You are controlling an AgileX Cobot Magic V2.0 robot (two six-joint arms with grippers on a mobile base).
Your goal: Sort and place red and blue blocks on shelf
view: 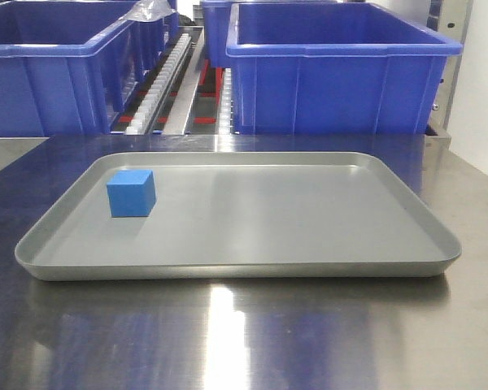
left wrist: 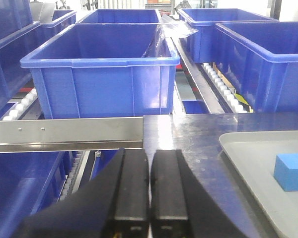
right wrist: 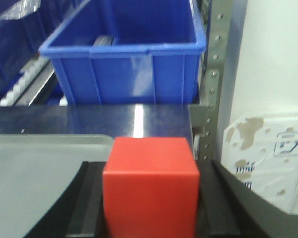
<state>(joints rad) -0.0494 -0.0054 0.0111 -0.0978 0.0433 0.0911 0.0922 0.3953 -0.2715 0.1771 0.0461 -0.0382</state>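
**Red block held, blue block waiting**
My right end effector [right wrist: 150,198] grips the red block [right wrist: 150,186] near the tray [view: 228,270]. My left end effector [left wrist: 149,191] is pressed closed on nothing and faces the shelf [left wrist: 64,131] rail. The blue block [view: 131,193] sits on the tray, which rests on the desk [view: 228,341]. Neither block is on the shelf yet, so I judge both placements remain.

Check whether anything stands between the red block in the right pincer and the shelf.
Nothing visible lies on the steel counter between the red block, clamped in the right pincer, and the shelf. At the shelf itself, a blue bin fills the lane straight ahead, so that spot looks taken.
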